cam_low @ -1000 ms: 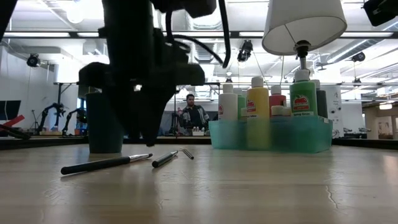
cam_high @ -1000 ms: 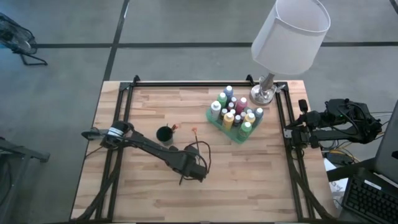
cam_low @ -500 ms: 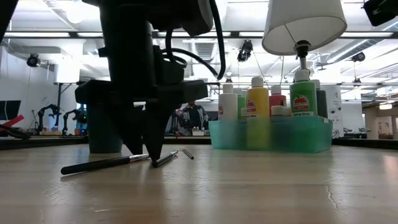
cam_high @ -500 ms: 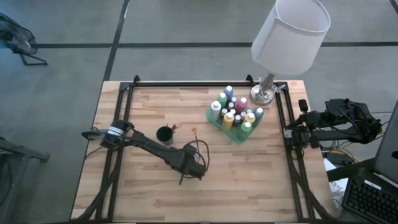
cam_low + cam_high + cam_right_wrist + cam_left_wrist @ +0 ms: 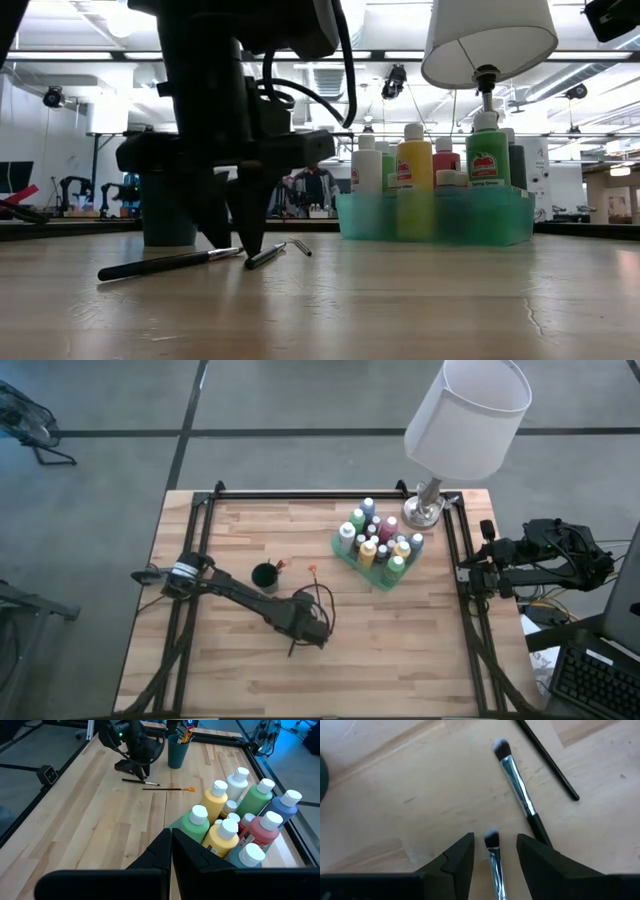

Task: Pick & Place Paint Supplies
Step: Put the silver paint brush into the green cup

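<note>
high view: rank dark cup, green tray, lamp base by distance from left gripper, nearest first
1. dark cup, just behind the left gripper, on its left.
2. green tray, further right, holding the bottles.
3. lamp base, back right corner.

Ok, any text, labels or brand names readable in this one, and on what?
Nothing reads clearly.
Red label patches on the green plastic paint bottle and the yellow plastic paint bottle in the low view: too blurred to read.
Bottles in the right wrist view, such as the red paint bottle: no legible print.

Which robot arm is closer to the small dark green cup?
The left. Its gripper works just beside the cup; the right gripper waits above the table's right edge, beyond the tray.
</note>
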Controlling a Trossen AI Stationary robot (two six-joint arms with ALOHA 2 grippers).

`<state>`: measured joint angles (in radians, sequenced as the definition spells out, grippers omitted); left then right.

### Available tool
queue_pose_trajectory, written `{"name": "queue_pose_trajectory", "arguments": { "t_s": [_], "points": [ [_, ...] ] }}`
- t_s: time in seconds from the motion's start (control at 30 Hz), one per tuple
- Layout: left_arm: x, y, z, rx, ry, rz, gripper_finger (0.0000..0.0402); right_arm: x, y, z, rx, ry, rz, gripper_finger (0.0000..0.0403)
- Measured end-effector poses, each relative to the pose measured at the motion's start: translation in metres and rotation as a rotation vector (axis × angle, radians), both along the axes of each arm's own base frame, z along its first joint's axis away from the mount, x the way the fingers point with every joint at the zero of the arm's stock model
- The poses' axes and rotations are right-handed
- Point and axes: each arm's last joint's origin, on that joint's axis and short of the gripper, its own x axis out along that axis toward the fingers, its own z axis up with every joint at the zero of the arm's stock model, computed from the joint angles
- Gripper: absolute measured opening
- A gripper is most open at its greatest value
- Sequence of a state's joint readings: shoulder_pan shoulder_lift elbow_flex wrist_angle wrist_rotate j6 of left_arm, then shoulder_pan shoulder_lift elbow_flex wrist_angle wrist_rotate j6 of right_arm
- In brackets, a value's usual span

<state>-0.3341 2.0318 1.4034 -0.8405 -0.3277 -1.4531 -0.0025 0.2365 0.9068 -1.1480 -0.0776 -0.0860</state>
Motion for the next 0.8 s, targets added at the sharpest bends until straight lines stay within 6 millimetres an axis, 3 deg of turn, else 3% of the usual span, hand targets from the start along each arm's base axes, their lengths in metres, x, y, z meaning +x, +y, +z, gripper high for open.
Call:
{"name": "queue_pose_trajectory", "arguments": {
  "t_s": [0.8],
  "points": [
    [0.0003,0.0013,-0.0016,-0.002,0.007,-0.004,0.0025,0.0001,0.0,0.0,0.0,0.0,0.0,0.0008]
  ]
}}
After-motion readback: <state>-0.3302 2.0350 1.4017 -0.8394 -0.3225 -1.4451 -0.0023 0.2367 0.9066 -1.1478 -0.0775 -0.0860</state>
